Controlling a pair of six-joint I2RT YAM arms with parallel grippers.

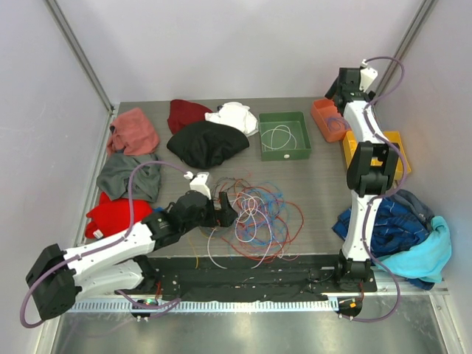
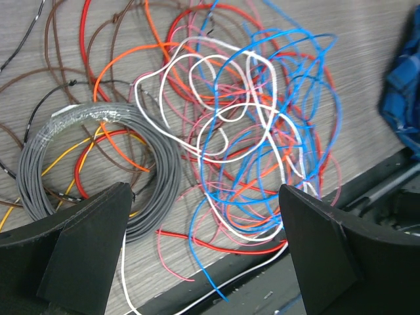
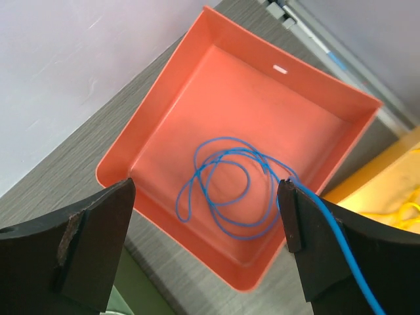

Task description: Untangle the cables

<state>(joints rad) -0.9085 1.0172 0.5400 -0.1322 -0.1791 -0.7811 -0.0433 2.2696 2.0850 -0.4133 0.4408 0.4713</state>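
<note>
The cables (image 1: pixel 258 214) lie in a loose tangle of blue, white, red, orange and pink loops at the table's near middle. In the left wrist view the tangle (image 2: pixel 252 131) lies beside a grey coil (image 2: pixel 98 164). My left gripper (image 1: pixel 225 210) is open and empty (image 2: pixel 203 249), low over the tangle's near-left edge. My right gripper (image 1: pixel 335 92) is open (image 3: pixel 207 216) above the orange bin (image 3: pixel 164 125). A blue cable (image 3: pixel 226 187) lies coiled in that bin, and its end drapes over my right finger (image 3: pixel 341 262).
A green bin (image 1: pixel 285 153) holds a white cable (image 1: pixel 279 136). A yellow bin (image 1: pixel 394 140) sits by the orange bin (image 1: pixel 321 112). Garments lie at the back left (image 1: pixel 206 144) and left (image 1: pixel 129 177). Blue cloths (image 1: pixel 402 228) lie at the right. The black front rail (image 1: pixel 258 269) borders the table.
</note>
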